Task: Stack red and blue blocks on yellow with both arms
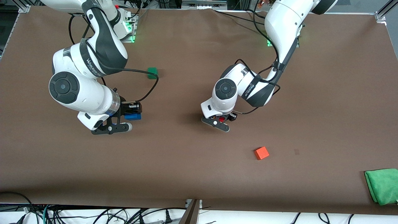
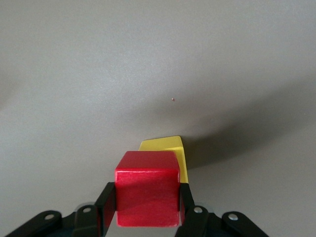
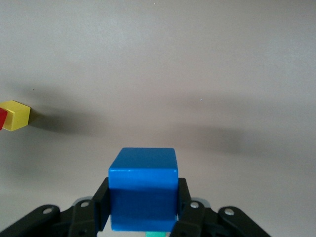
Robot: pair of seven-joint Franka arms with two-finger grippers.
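My left gripper [image 1: 222, 119] is shut on the deep red block [image 1: 221, 118] near the table's middle. In the left wrist view the red block [image 2: 147, 190] sits between the fingers [image 2: 106, 203], with the yellow cube [image 2: 168, 146] showing just past it on the table. I cannot tell whether they touch. The yellow cube is hidden under the left hand in the front view. My right gripper [image 1: 133, 115] is shut on the bright blue block [image 1: 133, 117] toward the right arm's end. The right wrist view shows the blue block [image 3: 143, 195] gripped and the yellow cube [image 3: 17, 114] farther off.
A green cube [image 1: 152, 73] lies near the right arm's base. An orange-red cube [image 1: 261, 153] lies nearer the front camera than the left gripper. A green cloth [image 1: 382, 185] lies at the table's front corner at the left arm's end.
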